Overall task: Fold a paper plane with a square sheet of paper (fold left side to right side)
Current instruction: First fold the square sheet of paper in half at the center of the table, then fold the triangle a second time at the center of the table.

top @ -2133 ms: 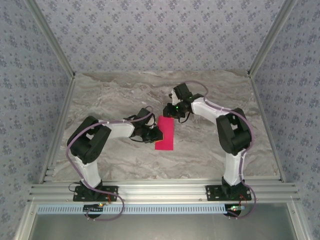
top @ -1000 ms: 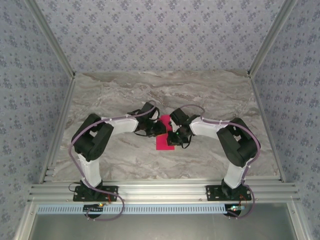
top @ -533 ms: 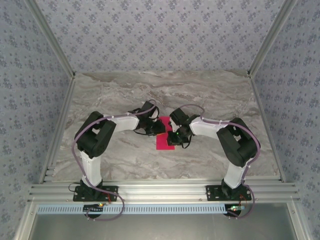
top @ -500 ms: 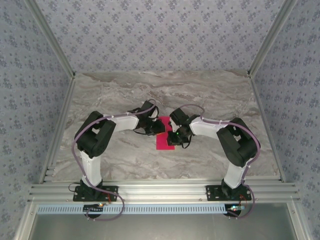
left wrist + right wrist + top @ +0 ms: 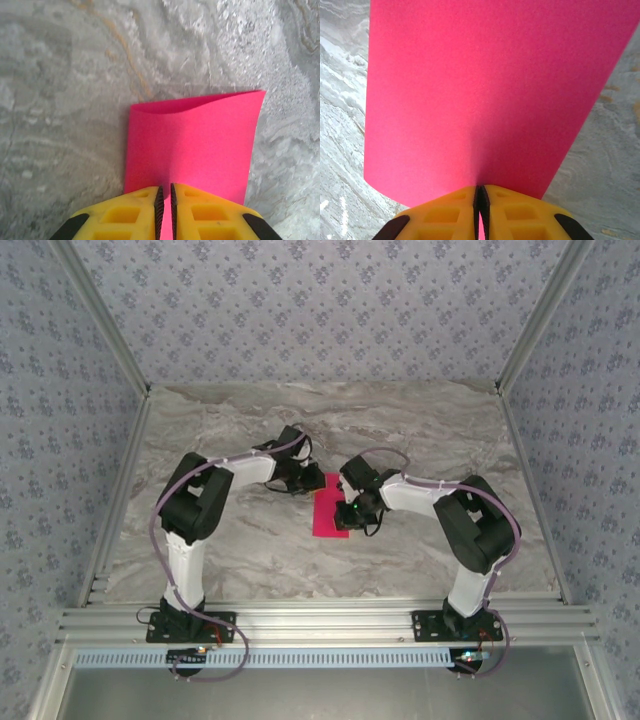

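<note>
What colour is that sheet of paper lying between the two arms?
The sheet of paper is plain bright magenta-pink, clearest in the right wrist view.

Hiding the near edge of the square sheet of paper (image 5: 192, 145) under the left fingers (image 5: 125, 215) in the left wrist view. Cropping the sheet at the top of the right wrist view, burying its near edge under the right fingers (image 5: 520, 207). Masking the sheet's sides from above beneath both wrists; perhaps pinching there, too small to tell.
</note>
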`<action>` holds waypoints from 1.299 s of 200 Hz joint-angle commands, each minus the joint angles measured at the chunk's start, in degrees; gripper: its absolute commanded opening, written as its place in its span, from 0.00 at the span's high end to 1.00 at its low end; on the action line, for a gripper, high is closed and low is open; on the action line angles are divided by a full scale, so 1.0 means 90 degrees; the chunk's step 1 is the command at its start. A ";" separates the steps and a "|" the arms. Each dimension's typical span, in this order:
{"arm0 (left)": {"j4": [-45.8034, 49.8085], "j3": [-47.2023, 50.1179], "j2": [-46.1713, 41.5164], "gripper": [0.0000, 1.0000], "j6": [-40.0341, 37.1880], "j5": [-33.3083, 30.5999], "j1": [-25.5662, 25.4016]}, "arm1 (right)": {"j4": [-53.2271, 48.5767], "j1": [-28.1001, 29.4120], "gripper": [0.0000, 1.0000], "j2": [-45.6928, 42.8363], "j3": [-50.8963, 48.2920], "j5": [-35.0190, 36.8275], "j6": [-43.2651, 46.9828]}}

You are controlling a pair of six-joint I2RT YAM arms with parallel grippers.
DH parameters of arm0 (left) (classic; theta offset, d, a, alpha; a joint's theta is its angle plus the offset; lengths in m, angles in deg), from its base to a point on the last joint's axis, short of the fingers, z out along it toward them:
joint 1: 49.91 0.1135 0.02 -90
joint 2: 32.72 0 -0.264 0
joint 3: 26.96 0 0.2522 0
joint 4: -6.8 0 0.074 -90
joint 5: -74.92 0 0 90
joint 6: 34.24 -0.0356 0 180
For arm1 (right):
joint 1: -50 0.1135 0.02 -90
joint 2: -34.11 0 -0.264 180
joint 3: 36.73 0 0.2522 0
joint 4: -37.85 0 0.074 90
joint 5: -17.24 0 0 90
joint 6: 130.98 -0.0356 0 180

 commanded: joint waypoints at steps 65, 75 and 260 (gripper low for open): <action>0.0359 -0.1304 0.0877 0.84 -0.0255 -0.0679 0.0582 | -0.0902 -0.0071 0.85 0.0203 -0.0467 0.0601 0.0228; 0.0417 -0.1427 0.0965 0.84 -0.0271 -0.0683 0.0599 | -0.0910 -0.0086 0.85 0.0196 -0.0473 0.0584 0.0249; -0.0633 0.0343 -0.0687 0.77 0.0197 0.0484 0.0016 | 0.0237 -0.1117 0.41 -0.1968 -0.0772 -0.0131 0.0193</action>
